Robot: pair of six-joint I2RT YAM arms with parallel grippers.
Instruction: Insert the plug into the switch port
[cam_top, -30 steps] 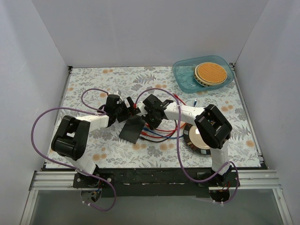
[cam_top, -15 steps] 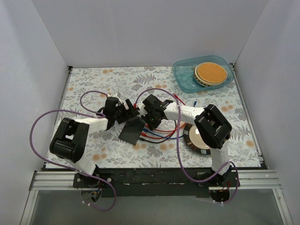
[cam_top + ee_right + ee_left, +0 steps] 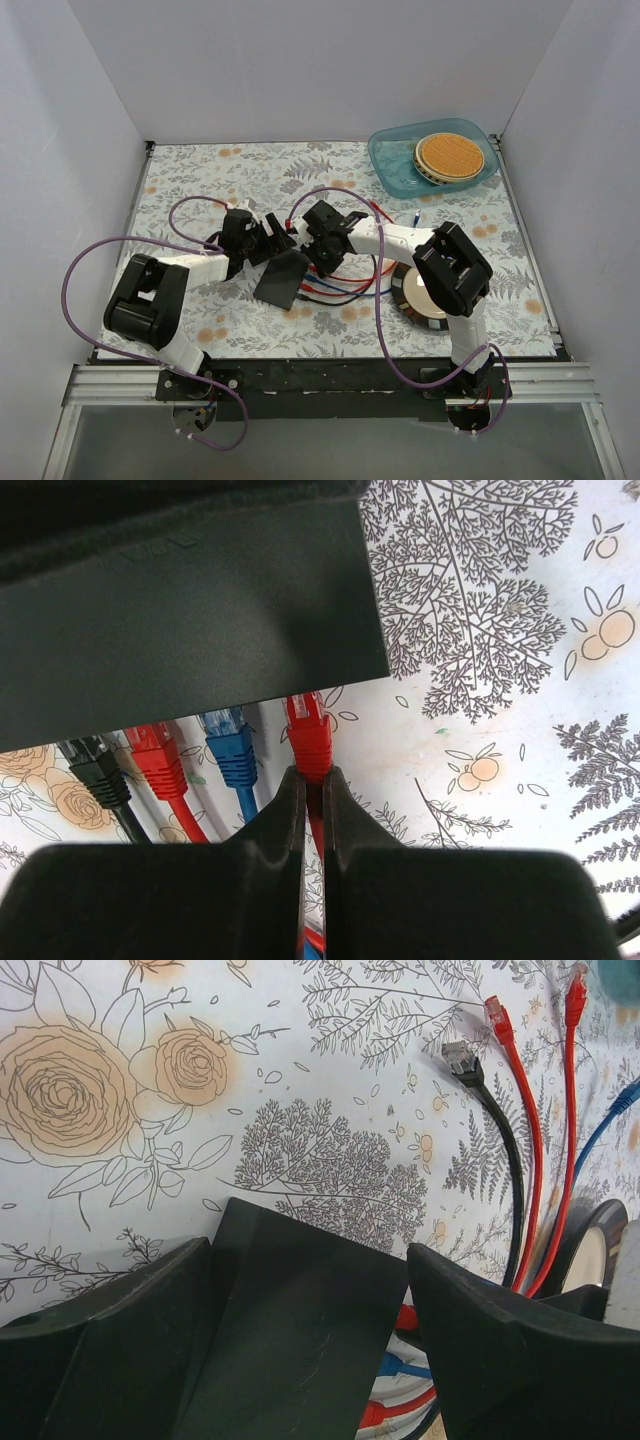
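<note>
While the red plug (image 3: 307, 725) sits with its nose just under the near edge of the switch box (image 3: 180, 610), I can't see the switch port itself, because the box lid hides the whole row. My right gripper (image 3: 312, 775) is clenched on that plug's cable, right behind the boot. Just to the left, a blue plug (image 3: 228, 735), a second red plug (image 3: 155, 750) and a black plug (image 3: 95, 760) line the same edge.

My left gripper (image 3: 308, 1250) straddles the box from the far side. Its jaws are spread wide, with a finger close against each flank. I cannot tell whether they are clamping the box or only bracketing it.

That's my main worry. If the left hold is loose, pushing the plug will likely slide or pivot the box on the floral mat (image 3: 200, 185) rather than seat the connector. Gripping the cable instead of the plug body adds risk: the plug could tilt and jam on the socket rim, or the cable could buckle or slip between the fingers. The blue plug is close enough to foul a sideways correction. I also can't judge how deep the plug sits, so it may end up only half latched.
</note>
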